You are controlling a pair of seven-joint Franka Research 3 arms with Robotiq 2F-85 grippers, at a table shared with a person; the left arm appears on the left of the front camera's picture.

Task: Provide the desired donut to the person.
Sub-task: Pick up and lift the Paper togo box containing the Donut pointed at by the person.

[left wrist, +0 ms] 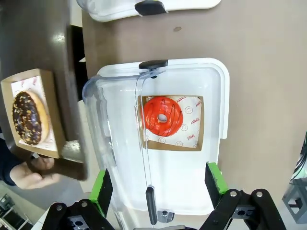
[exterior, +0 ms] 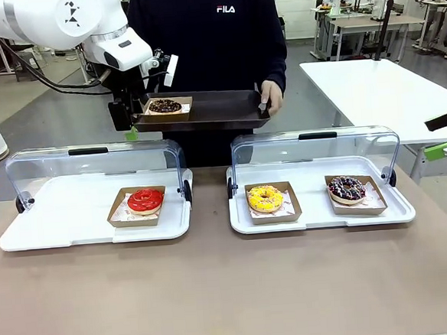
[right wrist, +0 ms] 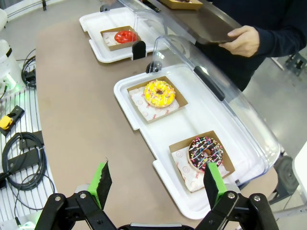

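- Left hand [exterior: 132, 124] [left wrist: 158, 187]: fingers spread wide, nothing between the green pads; front view puts it at the left end of a dark tray [exterior: 227, 110], just beside the box on it; whether a finger touches the tray, cannot tell.
- Left wrist view looks down past the pads onto the left display case [left wrist: 218, 110]; the dark tray lies off to one side.
- Chocolate donut [exterior: 165, 106] [left wrist: 29, 118], dark glaze with pale flecks, sits in an open cardboard box on the left part of the dark tray.
- Tray is held level above the far edge of the surface [exterior: 217, 290] by the person [exterior: 207, 38] in a black FILA sweatshirt; one of the person's bare hands [exterior: 271, 97] [right wrist: 244, 40] grips its right end.
- Right hand [exterior: 438, 135] [right wrist: 157, 184]: fingers wide apart and empty; in the front view it hangs at the picture's right edge, off the end of the surface, well apart from the tray.
- Left display case: white base, clear domed lid swung up at the back; one red-glazed donut [exterior: 145, 200] [left wrist: 163, 116] in a cardboard box.
- Right display case [exterior: 319, 218] [right wrist: 144, 129]: lid likewise raised; yellow donut [exterior: 265, 199] [right wrist: 159, 93] on the left; dark donut with coloured sprinkles [exterior: 347, 188] [right wrist: 205, 153] on the right, each in its own box, apart.
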